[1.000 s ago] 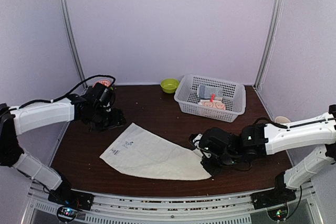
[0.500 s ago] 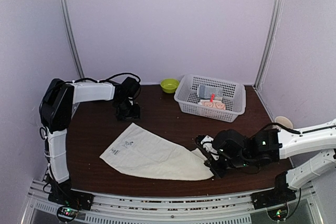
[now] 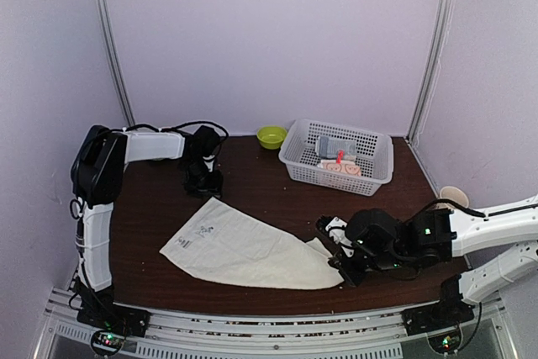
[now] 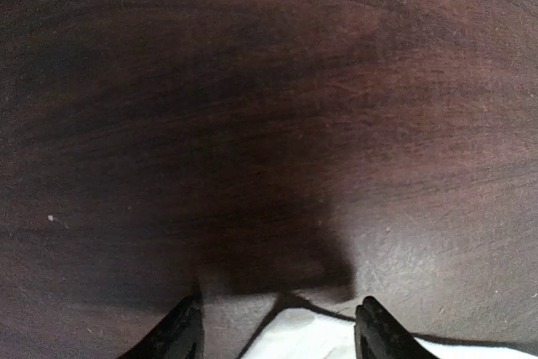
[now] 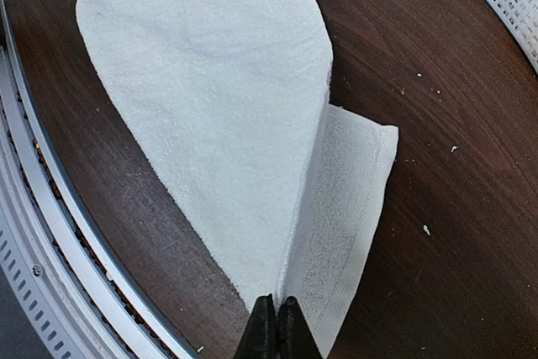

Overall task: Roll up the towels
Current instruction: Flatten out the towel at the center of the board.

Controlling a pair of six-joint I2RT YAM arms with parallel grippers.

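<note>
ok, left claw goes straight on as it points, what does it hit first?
The left claw is open, aimed down at the table. It likely meets the corner of the white towel between its fingers, or bare wood past it; depth unclear.
</note>
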